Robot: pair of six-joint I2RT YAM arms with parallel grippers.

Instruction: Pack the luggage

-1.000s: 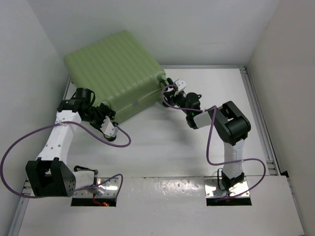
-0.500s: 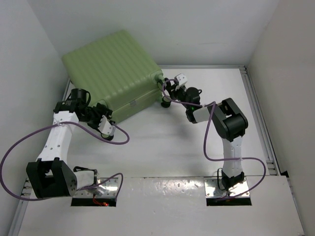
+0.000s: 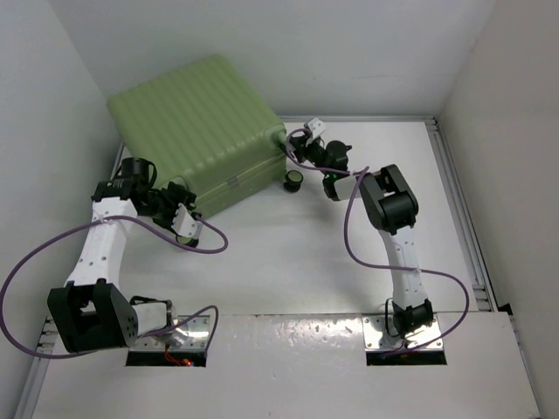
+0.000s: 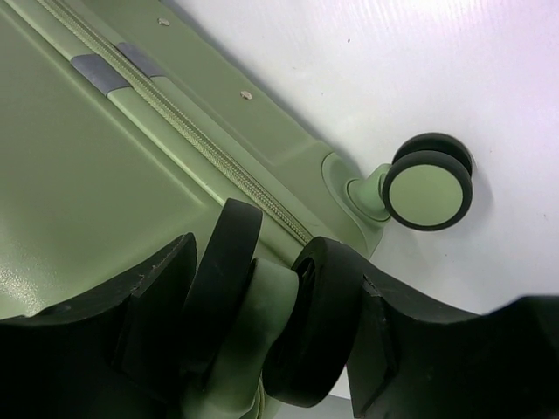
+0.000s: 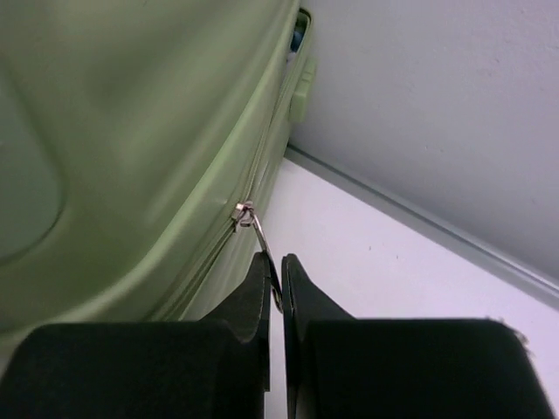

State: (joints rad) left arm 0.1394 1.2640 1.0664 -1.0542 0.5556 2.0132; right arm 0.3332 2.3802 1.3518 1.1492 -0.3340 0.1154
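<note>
Your left arm reaches forward along the left side. The left claw clamps a wheel between spread fingers. Your right arm stretches forward and inward. The right claw pinches a zipper pull, fingers together.

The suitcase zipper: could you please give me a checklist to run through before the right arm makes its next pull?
1. Right gripper shut on the zipper pull: ok.
2. Left gripper clamped around the near wheel to steady the suitcase: ok, its fingers sit against both sides.
3. Zipper closed along the wheel side: ok.
4. Seam shut at the far corner: not ok, a gap shows blue inside.
5. Nothing caught in the teeth ahead of the slider: cannot tell.
6. Pull tab in line with the seam: not ok, it runs at an angle to it from the slider into the jaws.
</note>
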